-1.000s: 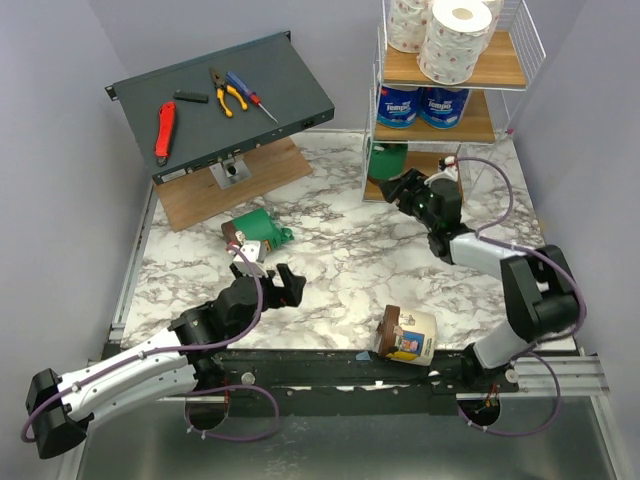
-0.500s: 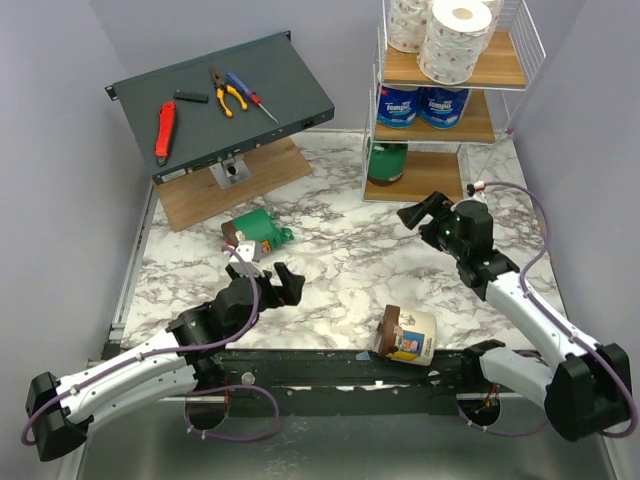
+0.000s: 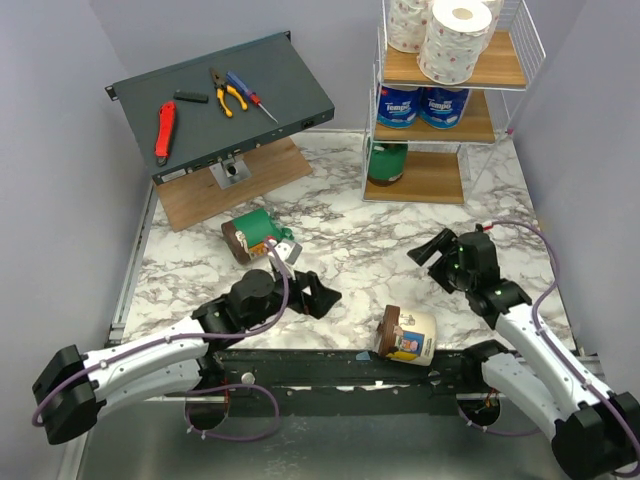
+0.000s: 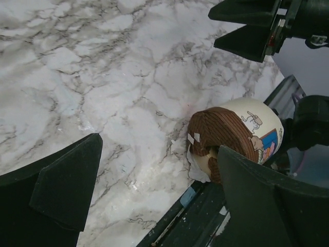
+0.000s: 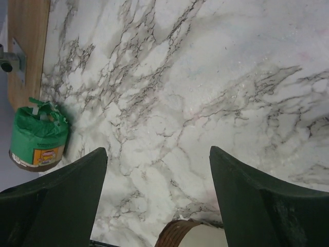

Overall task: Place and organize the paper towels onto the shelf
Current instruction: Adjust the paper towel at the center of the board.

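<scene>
Tall white-wire shelf with wooden boards [image 3: 435,180]: speckled white rolls [image 3: 458,40], blue-and-white rolls [image 3: 420,105] and one green roll [image 3: 387,162] stowed. Outstanding on the marble table [image 3: 340,230]: green brown-ended roll [image 3: 255,235], cream-and-brown roll [image 3: 405,335] (near edge). My left gripper [image 3: 318,295] and right gripper [image 3: 428,265] gape wide, empty.

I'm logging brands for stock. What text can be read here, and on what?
"Tempo": on both blue-and-white rolls on the shelf's middle tier.
Label of the loose green roll: too blurred to read.
Print on the cream-and-brown roll: a cartoon picture, no legible words.
</scene>
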Action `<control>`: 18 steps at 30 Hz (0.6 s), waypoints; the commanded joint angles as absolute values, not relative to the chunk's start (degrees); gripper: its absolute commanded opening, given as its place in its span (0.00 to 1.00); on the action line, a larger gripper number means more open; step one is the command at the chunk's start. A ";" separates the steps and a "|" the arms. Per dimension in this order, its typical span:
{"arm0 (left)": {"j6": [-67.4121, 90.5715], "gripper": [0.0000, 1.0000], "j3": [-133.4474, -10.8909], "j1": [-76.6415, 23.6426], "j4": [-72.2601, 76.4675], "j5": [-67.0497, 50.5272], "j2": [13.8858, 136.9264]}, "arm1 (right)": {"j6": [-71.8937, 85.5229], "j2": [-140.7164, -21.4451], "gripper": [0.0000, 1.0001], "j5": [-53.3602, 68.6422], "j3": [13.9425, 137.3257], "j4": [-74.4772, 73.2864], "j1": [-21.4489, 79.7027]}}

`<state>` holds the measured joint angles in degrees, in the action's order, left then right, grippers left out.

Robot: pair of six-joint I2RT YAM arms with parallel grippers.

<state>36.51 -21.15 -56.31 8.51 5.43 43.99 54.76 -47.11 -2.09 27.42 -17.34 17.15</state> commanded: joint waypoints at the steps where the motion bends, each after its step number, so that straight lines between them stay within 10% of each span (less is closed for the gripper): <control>1: 38.04 0.99 -22.43 -56.15 18.47 -5.77 49.11 | 56.69 -41.04 0.84 -2.90 30.56 -29.06 17.09; 18: 40.96 0.96 -27.44 -56.10 25.98 -25.18 68.37 | 60.99 -27.17 0.84 -4.54 40.00 -57.29 17.14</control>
